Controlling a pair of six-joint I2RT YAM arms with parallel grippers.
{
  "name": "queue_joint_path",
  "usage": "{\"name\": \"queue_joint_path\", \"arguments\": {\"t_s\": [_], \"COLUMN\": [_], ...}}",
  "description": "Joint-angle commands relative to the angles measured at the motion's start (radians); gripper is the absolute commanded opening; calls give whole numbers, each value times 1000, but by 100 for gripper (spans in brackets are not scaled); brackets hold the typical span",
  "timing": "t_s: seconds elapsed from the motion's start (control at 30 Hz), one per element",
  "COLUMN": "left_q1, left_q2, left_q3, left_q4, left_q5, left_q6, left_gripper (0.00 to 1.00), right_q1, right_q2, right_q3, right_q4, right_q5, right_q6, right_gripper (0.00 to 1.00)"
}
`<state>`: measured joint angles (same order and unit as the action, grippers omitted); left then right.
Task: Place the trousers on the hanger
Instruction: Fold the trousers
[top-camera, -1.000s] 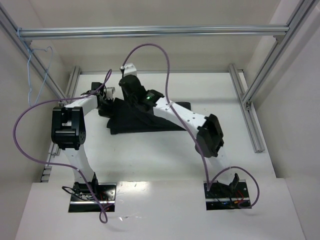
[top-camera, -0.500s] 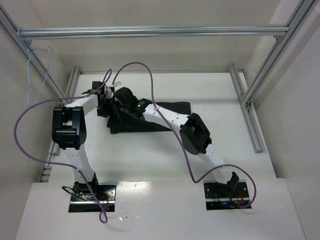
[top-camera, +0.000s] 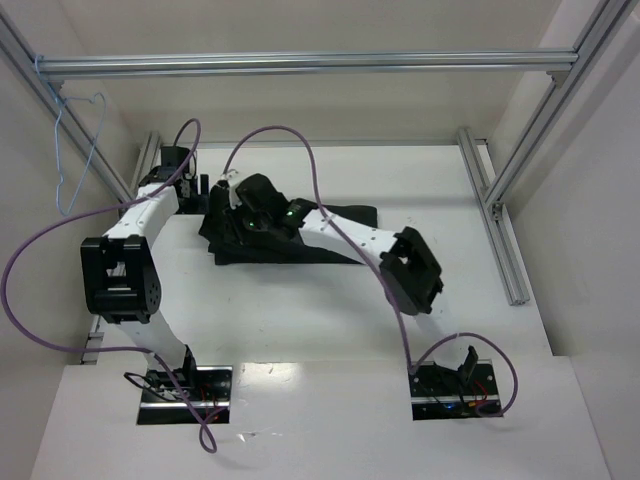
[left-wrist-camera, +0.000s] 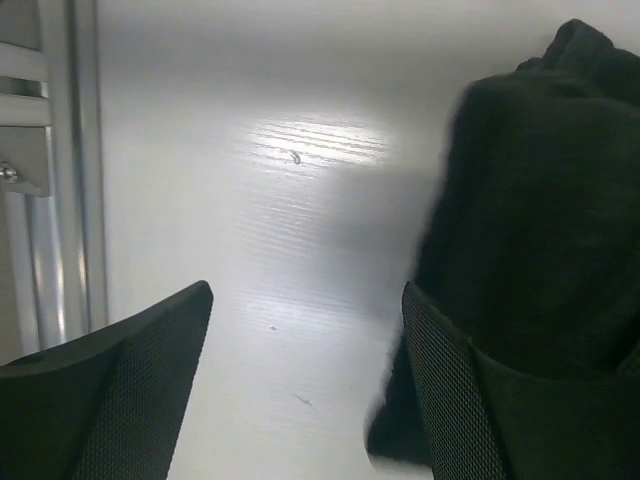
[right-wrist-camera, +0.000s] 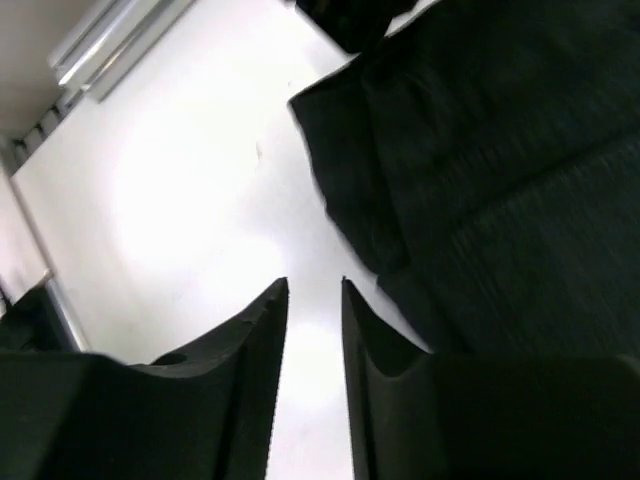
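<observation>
Top view only: one hanger (top-camera: 80, 152) hung at the aluminium frame (top-camera: 300, 64), far left, well apart from the one pair of trousers (top-camera: 280, 250), which lay crumpled on the surface (top-camera: 300, 310), partly under the right arm (top-camera: 350, 235).

Left wrist view: left gripper (left-wrist-camera: 305, 390) fingers spread wide, bare surface between them, trousers just beside one finger.

Right wrist view: right gripper (right-wrist-camera: 314, 340) fingers a narrow slit apart, pinching nothing, tips over the surface at the trousers' edge.

Counted two purple cables (top-camera: 270, 128).
</observation>
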<state>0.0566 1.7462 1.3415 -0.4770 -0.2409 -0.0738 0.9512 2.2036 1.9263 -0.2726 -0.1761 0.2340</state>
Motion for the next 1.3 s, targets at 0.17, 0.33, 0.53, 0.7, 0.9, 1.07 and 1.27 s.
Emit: {"name": "queue_joint_path", "arguments": {"t_s": [0.17,0.33,0.53,0.7,0.9,1.07,1.27], "left_q1": [9,-61,-193,-193,-193,-193,-193], "left_q2": [-111,-123,34,215,152,82,-222], "left_q3": [45,-7,-93,-93,-214,-317,-238], "left_q4": [-103,-55,43,23,38,69,13], "left_q5": [274,381,163,-24,-115,-112,81], "left_q6": [86,114,123,123,227,295,284], "left_gripper": [85,86,80,67,32,36,82], "right_q1": [-44,-251,-403,-508,-606,-641,-631], "right_q2": [-433,-423,-280,-188,-111,-124,-246], "right_q3": [-347,-521,-564,-566,-539,-563,-576], "right_q4": [144,115,39,-6,-123,-86,-37], "right_q5": [259,294,305,342,408,379,277], "right_q6": [71,274,372,439,461,488,404], "right_gripper": [6,0,0,0,0,0,6]}}
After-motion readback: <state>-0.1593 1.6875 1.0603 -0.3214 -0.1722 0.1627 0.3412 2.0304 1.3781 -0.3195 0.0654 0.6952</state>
